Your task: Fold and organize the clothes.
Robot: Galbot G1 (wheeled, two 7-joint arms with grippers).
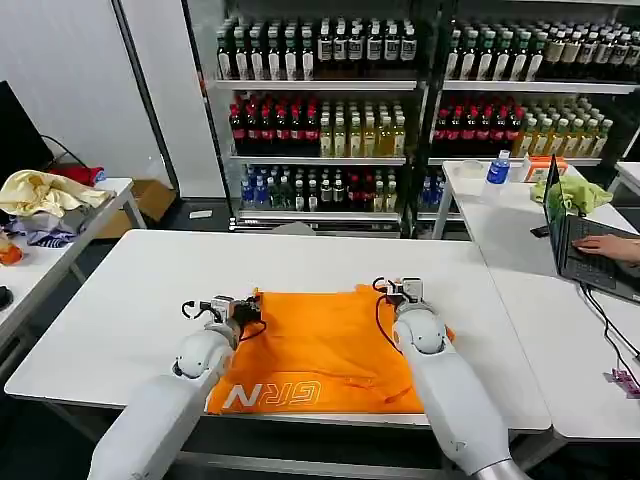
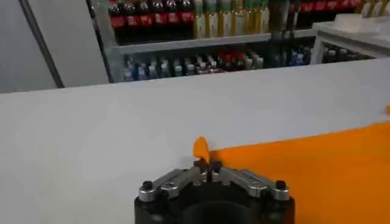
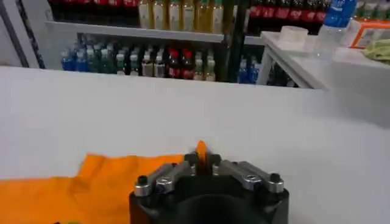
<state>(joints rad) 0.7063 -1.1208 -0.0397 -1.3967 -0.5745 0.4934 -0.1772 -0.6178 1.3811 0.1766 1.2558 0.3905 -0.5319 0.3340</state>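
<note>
The orange shirt [image 1: 320, 345] lay spread on the white table [image 1: 120, 300], towards its near edge, between the two arms. White letters [image 1: 272, 394] showed along the hem nearest the robot. The cloth was mostly flat, with some wrinkles near its right side.

The left gripper [image 1: 247, 304] sat at the shirt's far left corner. In the left wrist view its fingers [image 2: 201, 166] were pinched together on a small peak of orange fabric [image 2: 200, 148] that stood up between them, while the rest of the shirt stretched flat over the table [image 2: 122, 122].

The right gripper [image 1: 404, 288] sat at the far right corner. In the right wrist view its fingers [image 3: 192, 159] were likewise closed on a little tuft of orange cloth [image 3: 201, 148], with the shirt [image 3: 91, 182] lying beside it on the table [image 3: 274, 134].

Behind the table stood shelves of bottles [image 1: 320, 110]. To the right, a person's hand [image 1: 605, 245] rested on a laptop [image 1: 585, 255] on another table.
</note>
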